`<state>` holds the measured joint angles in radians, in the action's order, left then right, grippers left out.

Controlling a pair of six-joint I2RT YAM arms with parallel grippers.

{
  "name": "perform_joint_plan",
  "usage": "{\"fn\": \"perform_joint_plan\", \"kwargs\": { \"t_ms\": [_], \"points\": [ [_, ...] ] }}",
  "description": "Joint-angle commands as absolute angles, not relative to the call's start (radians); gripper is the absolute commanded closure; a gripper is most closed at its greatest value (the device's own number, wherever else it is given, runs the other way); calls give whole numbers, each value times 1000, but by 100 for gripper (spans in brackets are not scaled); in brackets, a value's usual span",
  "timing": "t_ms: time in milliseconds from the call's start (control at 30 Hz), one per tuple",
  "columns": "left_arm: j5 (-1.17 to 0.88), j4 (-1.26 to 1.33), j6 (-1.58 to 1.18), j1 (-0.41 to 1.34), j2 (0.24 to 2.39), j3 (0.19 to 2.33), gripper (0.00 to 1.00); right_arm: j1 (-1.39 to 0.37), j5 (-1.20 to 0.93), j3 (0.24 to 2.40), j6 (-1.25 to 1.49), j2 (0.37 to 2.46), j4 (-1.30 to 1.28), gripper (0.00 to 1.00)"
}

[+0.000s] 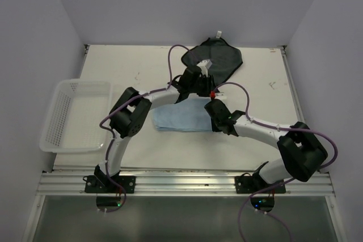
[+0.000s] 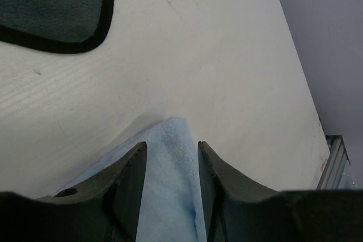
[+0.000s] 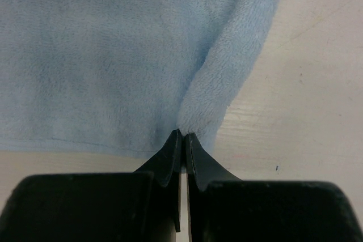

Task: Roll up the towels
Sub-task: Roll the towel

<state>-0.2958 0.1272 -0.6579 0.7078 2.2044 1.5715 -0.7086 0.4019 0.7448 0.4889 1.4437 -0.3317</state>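
The light blue towel point(image 1: 180, 118) lies flat in the middle of the table. One of its corners point(image 2: 170, 140) lies between the parted fingers of my left gripper point(image 2: 172, 152), which is open at the towel's far right corner point(image 1: 206, 96). My right gripper point(image 3: 182, 135) is shut on a raised fold at the light blue towel's point(image 3: 113, 55) edge, at the towel's right side point(image 1: 212, 110). The dark towel point(image 1: 218, 58) lies spread at the back of the table, apart from both grippers, and its black-edged corner point(image 2: 51, 9) shows in the left wrist view.
A white mesh basket point(image 1: 48, 124) sits at the table's left edge. Walls close the table at the left, back and right. Purple cables loop over both arms. A metal rail point(image 1: 181, 182) runs along the near edge.
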Motion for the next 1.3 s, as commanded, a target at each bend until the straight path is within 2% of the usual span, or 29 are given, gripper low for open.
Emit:
{"fn": "perform_joint_plan", "kwargs": {
  "t_ms": [0,167,467,833,967,1267],
  "points": [
    [-371,224,-704,700,2195,1592,53,-713,414,735,482,1466,-273,100],
    [-416,244,-726,701,2213,1591,45,-713,423,723,477,1489,-244,100],
    [-449,239,-736,703,2241,1592,37,-716,416,703,459,1497,-210,100],
    [-465,203,-718,701,2236,1615,36,-732,423,700,434,1526,-193,100],
    [-498,180,-710,704,2275,1643,30,-733,433,695,433,1529,-192,100],
    [-476,23,-660,724,2397,1816,29,-732,436,687,437,1543,-179,100]
  ]
}}
